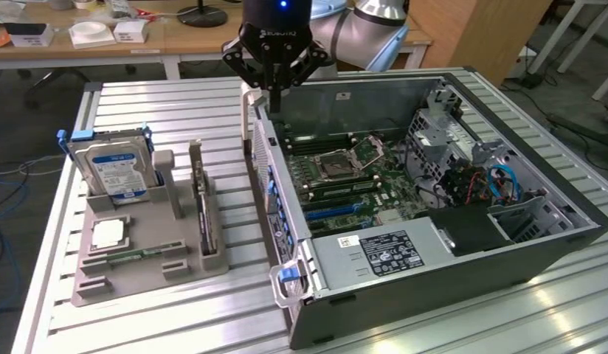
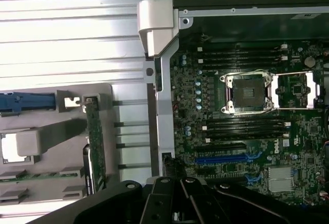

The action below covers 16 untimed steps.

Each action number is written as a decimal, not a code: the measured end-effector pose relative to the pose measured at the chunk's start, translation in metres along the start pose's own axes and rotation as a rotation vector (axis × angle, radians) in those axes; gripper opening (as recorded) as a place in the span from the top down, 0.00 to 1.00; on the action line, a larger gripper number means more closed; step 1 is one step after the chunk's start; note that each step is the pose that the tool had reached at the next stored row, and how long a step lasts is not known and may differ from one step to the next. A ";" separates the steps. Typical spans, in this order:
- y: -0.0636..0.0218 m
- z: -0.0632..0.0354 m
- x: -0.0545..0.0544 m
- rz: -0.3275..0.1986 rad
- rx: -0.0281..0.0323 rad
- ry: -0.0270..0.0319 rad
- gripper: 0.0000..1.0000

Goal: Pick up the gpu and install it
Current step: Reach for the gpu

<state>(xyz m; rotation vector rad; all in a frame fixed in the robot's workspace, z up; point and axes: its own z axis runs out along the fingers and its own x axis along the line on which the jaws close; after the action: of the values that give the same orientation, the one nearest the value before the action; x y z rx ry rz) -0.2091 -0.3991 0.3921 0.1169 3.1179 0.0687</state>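
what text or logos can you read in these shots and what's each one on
"ROBOTIQ": on the body of the claw, exterior view.
"DELL": printed on the motherboard, wrist view.
Blue-white label on the hard drive: too small to read.
White-and-black label on the power supply: too small to read.

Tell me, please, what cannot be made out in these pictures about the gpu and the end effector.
- gpu: exterior view, edge-on in its gray holder; its faces are hidden.
- end effector: exterior view, its height above the computer case unclear from this angle.
- Power supply label: exterior view, print too small.
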 end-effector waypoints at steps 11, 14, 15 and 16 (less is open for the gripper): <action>-0.0010 0.0000 0.012 0.000 0.0001 0.0010 0.90; -0.0013 -0.0001 0.016 0.000 0.0001 0.0015 0.90; -0.0013 -0.0001 0.017 0.000 0.0001 0.0017 0.90; -0.0014 -0.0001 0.018 0.000 0.0002 0.0018 0.90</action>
<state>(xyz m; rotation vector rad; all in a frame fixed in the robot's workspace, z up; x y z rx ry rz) -0.2272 -0.3991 0.3918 0.1170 3.1197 0.0686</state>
